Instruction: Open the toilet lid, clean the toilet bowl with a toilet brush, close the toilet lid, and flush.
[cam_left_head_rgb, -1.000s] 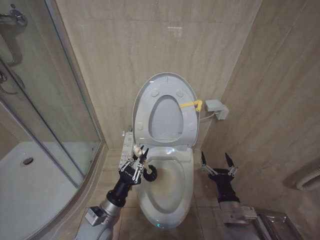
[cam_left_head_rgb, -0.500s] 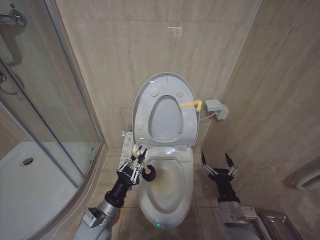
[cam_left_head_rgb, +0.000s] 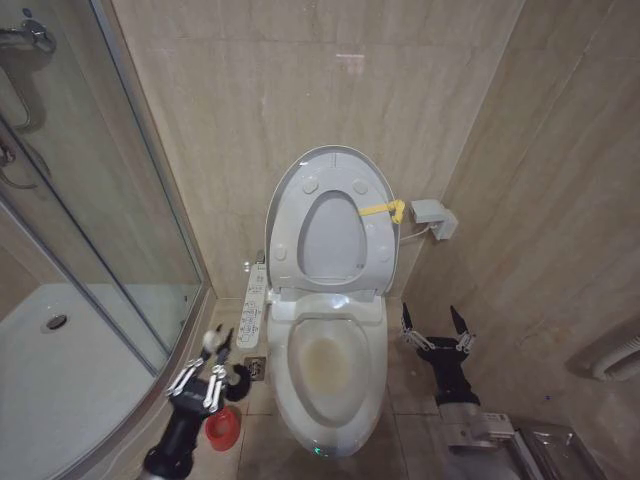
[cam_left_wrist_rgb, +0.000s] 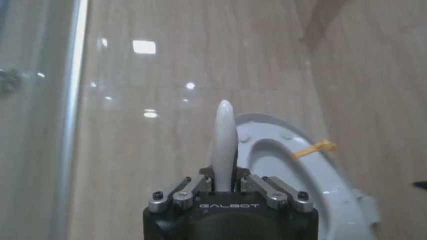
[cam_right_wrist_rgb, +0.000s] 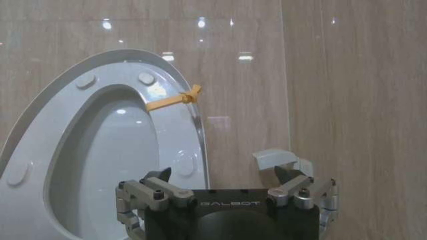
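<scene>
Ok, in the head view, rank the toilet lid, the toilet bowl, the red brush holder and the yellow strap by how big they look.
1. Toilet lid and toilet bowl: too close to rank, and the bowl sits nearer the camera.
2. Red brush holder, partly hidden behind the left claw.
3. Yellow strap, the smallest.

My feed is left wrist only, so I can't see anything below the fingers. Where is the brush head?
Observer: The toilet brush head is outside the toilet bowl, on the robot's left of it. The left gripper holds the handle.
Operator: And its holder?
Observer: The red holder stands on the floor beside the bowl. The brush head is not in it.
Operator: Right arm?
Observer: The right gripper is on the bowl's other side, fingers open, holding nothing.
</scene>
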